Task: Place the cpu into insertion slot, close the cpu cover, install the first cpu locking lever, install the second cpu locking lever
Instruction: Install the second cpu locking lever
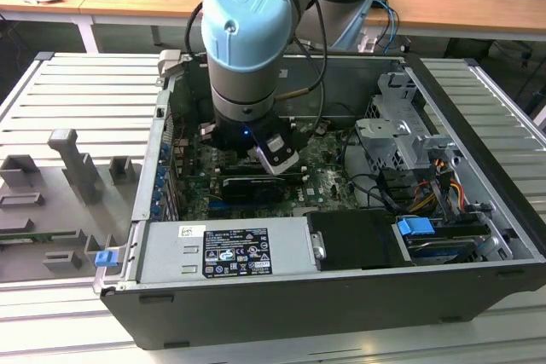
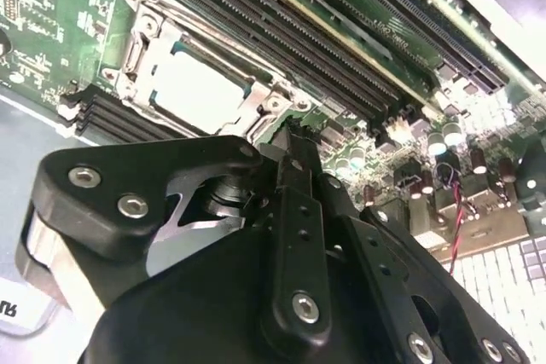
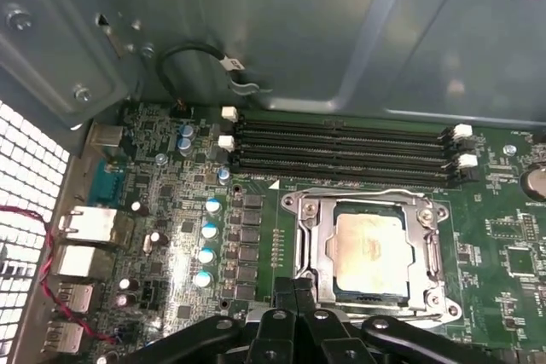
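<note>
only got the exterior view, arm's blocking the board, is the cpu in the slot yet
observer: yes, in the first wrist view the cpu lies flat in the slot.
operator: and the cover
observer: the cover is down, framing the cpu's edges.
operator: where's the gripper
observer: the gripper is shut and empty, right beside the cover's edge.
</note>
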Robot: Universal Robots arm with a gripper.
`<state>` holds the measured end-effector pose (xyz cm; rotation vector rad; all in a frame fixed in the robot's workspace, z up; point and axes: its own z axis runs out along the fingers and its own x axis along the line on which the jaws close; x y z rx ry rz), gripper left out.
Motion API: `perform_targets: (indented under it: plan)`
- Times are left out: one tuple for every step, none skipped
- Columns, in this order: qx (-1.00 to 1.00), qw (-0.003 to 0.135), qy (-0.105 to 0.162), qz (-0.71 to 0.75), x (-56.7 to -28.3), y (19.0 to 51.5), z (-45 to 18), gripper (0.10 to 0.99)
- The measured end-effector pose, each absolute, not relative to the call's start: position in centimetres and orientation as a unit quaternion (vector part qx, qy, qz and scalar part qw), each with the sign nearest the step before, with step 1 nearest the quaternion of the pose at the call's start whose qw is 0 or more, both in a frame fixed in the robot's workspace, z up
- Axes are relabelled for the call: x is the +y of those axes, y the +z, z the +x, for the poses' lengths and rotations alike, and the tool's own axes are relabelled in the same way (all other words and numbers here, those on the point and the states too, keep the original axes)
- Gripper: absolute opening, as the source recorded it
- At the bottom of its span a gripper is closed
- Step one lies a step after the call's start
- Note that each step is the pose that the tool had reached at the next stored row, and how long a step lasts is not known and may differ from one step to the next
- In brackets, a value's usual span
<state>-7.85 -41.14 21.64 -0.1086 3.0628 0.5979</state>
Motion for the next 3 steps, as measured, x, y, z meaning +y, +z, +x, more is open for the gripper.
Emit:
perform_targets:
  plan:
    - [0.981,0.01,0.191,-0.035,-41.14,21.85,-7.85,0.106]
    - [0.981,0.01,0.192,-0.035,-41.14,22.02,-7.85,0.106]
    - [0.981,0.01,0.192,-0.035,-41.14,22.04,-7.85,0.106]
